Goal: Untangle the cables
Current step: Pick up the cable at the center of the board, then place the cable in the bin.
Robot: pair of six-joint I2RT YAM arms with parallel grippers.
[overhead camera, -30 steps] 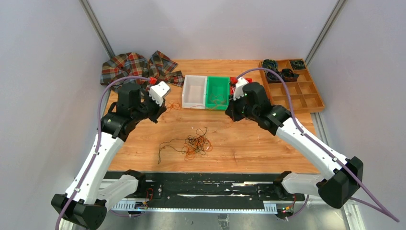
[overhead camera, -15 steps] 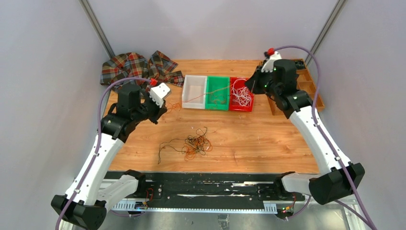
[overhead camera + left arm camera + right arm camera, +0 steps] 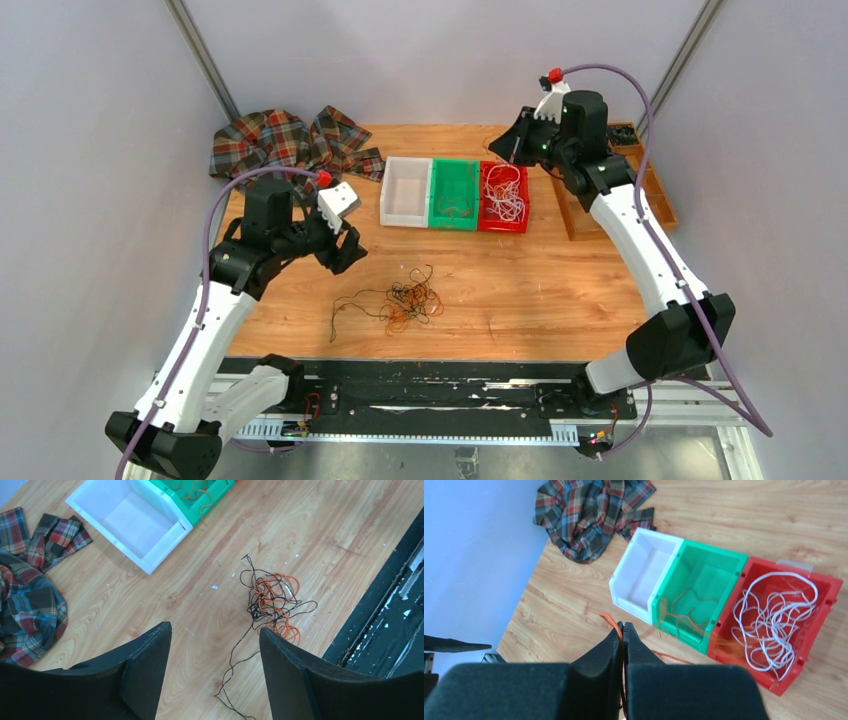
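Observation:
A tangle of black and orange cables (image 3: 405,300) lies on the wooden table, and shows again in the left wrist view as the tangle (image 3: 270,600). My left gripper (image 3: 345,250) hangs open above the table left of it, nothing between its fingers (image 3: 150,650). My right gripper (image 3: 512,150) is raised behind the red bin (image 3: 525,195) and shut on a thin orange cable (image 3: 611,618), which trails down toward the table. White cables (image 3: 774,615) lie in the red bin. Orange cables (image 3: 684,615) lie in the green bin (image 3: 455,175).
An empty white bin (image 3: 405,190) stands left of the green one. A plaid cloth (image 3: 290,140) is bunched at the back left. A wooden compartment tray (image 3: 655,200) sits at the back right, partly behind the right arm. The table's black front rail (image 3: 390,620) is near the tangle.
My left gripper has opened and released the orange cable stretched to the right gripper. The right arm has swung up and back from the green bin, drawing that cable along.

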